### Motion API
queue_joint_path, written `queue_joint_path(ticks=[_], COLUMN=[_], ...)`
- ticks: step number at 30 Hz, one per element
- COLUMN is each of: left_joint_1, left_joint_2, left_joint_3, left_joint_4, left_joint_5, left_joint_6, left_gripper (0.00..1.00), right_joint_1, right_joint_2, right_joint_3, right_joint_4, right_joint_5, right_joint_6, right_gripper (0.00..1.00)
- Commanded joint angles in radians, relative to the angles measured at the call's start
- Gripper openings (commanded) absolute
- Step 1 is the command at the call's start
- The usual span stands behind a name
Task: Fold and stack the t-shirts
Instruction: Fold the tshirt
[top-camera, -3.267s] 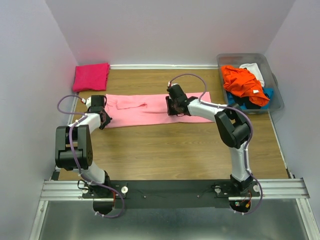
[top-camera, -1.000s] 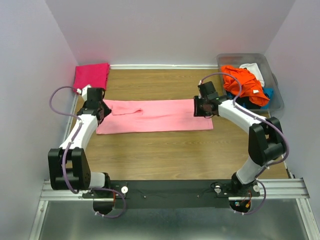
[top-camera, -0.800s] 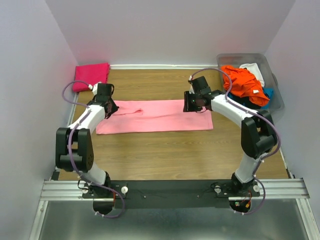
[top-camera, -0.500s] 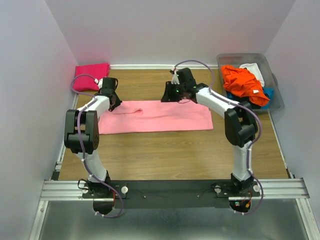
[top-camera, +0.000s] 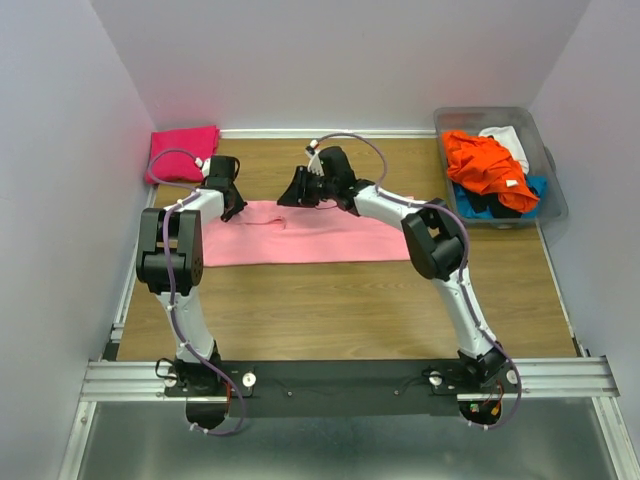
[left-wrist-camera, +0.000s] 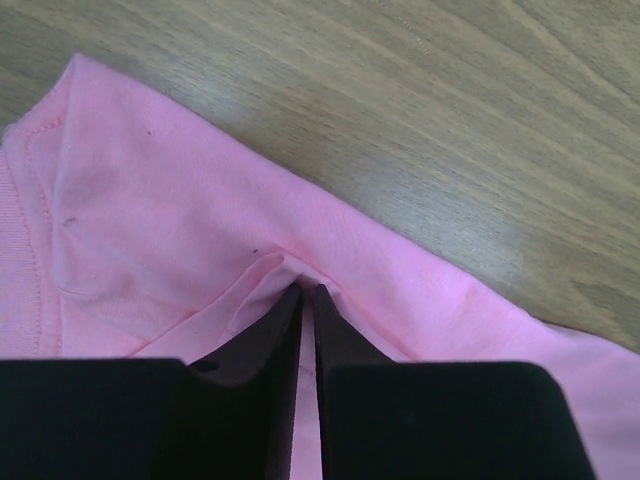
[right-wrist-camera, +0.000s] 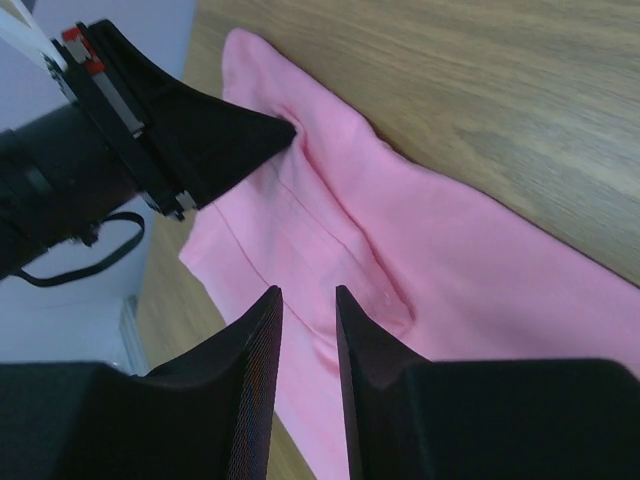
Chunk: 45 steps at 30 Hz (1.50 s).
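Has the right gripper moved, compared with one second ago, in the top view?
Yes. The right gripper has gone left, away from the plastic bin, along the far edge of the light pink t-shirt.

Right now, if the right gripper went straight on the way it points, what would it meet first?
Probably the pink shirt, which fills the view ahead of the right gripper. The left gripper, pinching a fold, lies beyond, off to the side; depth is unclear.
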Motion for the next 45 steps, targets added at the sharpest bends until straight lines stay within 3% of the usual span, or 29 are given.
queue_joint_path(ticks=[1,9,34,45], left_joint_1=[0.007,0.007,0.05,0.034], left_joint_2=[0.006,-0.005,0.014,-0.132], left_joint_3=[-0.027,-0.032,-0.029,0.019], left_joint_4=[0.019,0.02,0.008,-0.004], left_joint_5=[0.013,0.019,0.042,0.097], left_joint_6=[0.017,0.017,-0.012,-0.014], left_gripper=[0.17,0.16,0.16,0.35], right_joint_1=[0.016,0.033,0.034,0.033], right_joint_2=[0.076,0.148,0.142,-0.082], right_joint_3=[0.07,0.042,-0.173,-0.157], right_joint_4=[0.158,0.285,0.253,0.122], right_joint_5=[-0.063,-0.121,-0.1,-0.054], right_joint_6=[0.16,0.246,0.16,-0.036], right_gripper=[0.35,0.26,0.22,0.27])
